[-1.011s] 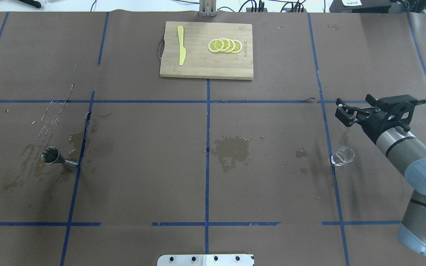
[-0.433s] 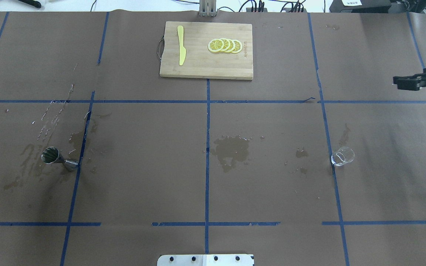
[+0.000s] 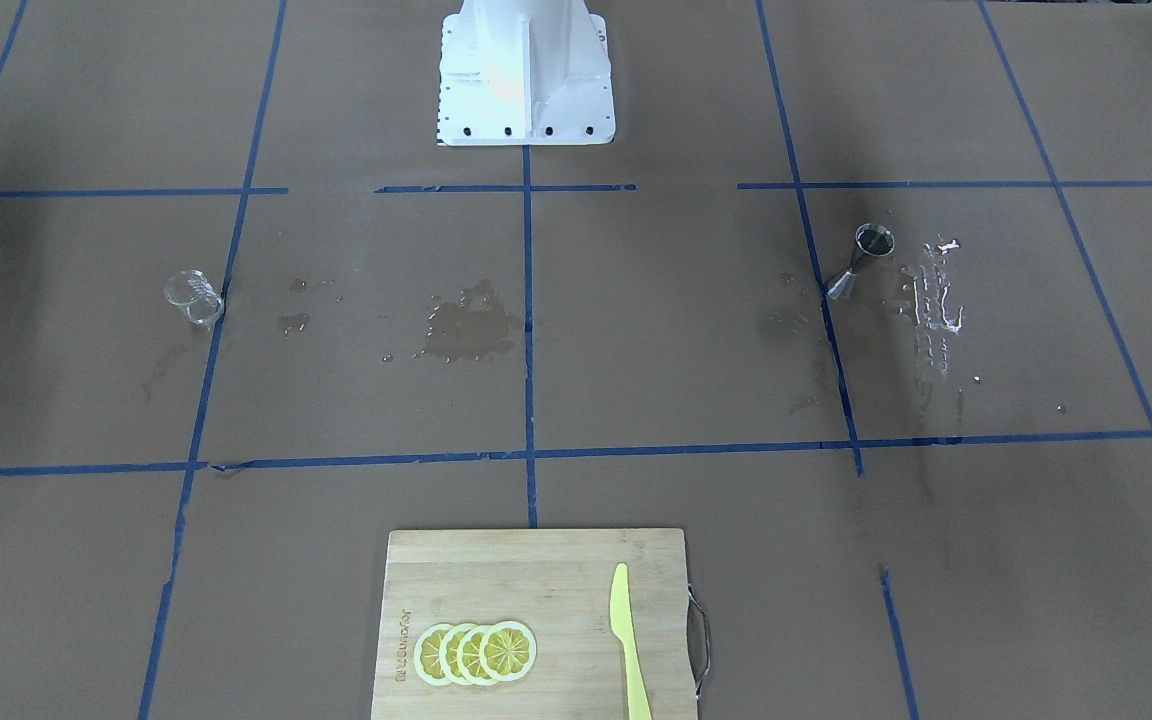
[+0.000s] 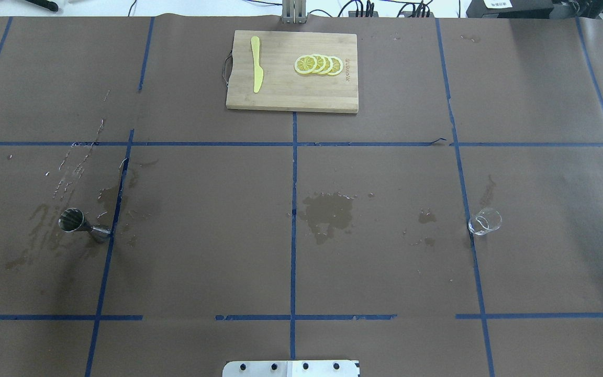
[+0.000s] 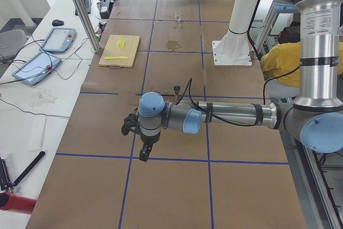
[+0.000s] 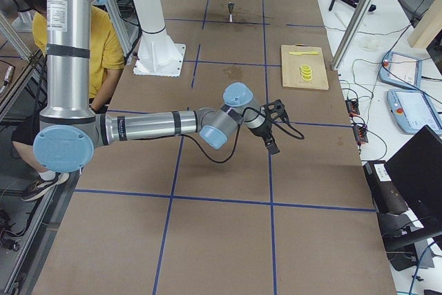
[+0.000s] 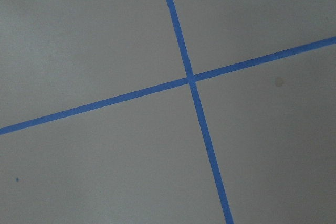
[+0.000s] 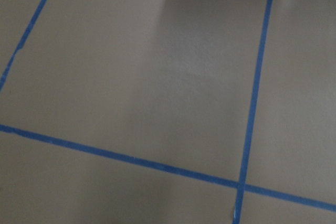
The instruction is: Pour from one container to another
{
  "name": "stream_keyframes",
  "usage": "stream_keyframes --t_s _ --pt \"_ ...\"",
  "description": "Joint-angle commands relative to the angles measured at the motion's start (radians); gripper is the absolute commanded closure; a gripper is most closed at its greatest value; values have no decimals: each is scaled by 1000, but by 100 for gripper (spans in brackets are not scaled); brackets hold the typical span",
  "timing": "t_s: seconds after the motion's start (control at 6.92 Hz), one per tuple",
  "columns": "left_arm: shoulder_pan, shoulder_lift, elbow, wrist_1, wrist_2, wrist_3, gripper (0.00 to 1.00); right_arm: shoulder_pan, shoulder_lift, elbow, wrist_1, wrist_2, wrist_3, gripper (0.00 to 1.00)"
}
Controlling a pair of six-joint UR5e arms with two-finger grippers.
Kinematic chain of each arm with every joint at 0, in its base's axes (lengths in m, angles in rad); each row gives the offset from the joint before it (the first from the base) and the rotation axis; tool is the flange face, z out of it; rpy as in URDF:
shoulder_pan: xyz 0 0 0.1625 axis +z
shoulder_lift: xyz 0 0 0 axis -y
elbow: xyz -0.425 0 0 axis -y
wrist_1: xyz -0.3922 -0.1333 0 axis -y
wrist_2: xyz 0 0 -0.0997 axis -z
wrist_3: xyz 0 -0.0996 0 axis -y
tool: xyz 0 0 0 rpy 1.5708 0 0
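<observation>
A steel jigger (image 4: pixel 79 224) (image 3: pixel 861 260) stands upright on the robot's left part of the table, among wet streaks. A small clear glass beaker (image 4: pixel 484 221) (image 3: pixel 193 297) stands on the robot's right part, on a blue tape line. No arm shows in the overhead or front-facing views. My left gripper (image 5: pixel 143 155) hangs over bare paper at the table's left end, well away from the jigger (image 5: pixel 176 87). My right gripper (image 6: pixel 271 146) hangs over bare paper at the right end. Both show only in side views, and both are open. Both wrist views show only paper and tape.
A wooden cutting board (image 4: pixel 280 97) at the far middle carries a yellow knife (image 4: pixel 256 64) and several lemon slices (image 4: pixel 319 64). A dark wet patch (image 4: pixel 327 212) lies mid-table. The robot's white base (image 3: pixel 524 80) stands at the near edge. A person in yellow (image 6: pixel 107 46) sits behind the robot.
My right arm has drawn back from beside the glass beaker, swung away to the right and left the overhead view. The beaker and jigger have not moved.
</observation>
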Motion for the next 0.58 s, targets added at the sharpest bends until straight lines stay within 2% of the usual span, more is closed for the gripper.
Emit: stream_keyframes --t_s 0.0,0.29,0.43 --pt "0 2 5 -3 1 1 0 103 12 -3 -323 90 -222 0" --pt "0 2 5 -3 1 1 0 135 -109 6 -420 89 -289 0" --pt "0 5 7 -3 1 1 0 138 -144 3 -421 87 -285 0"
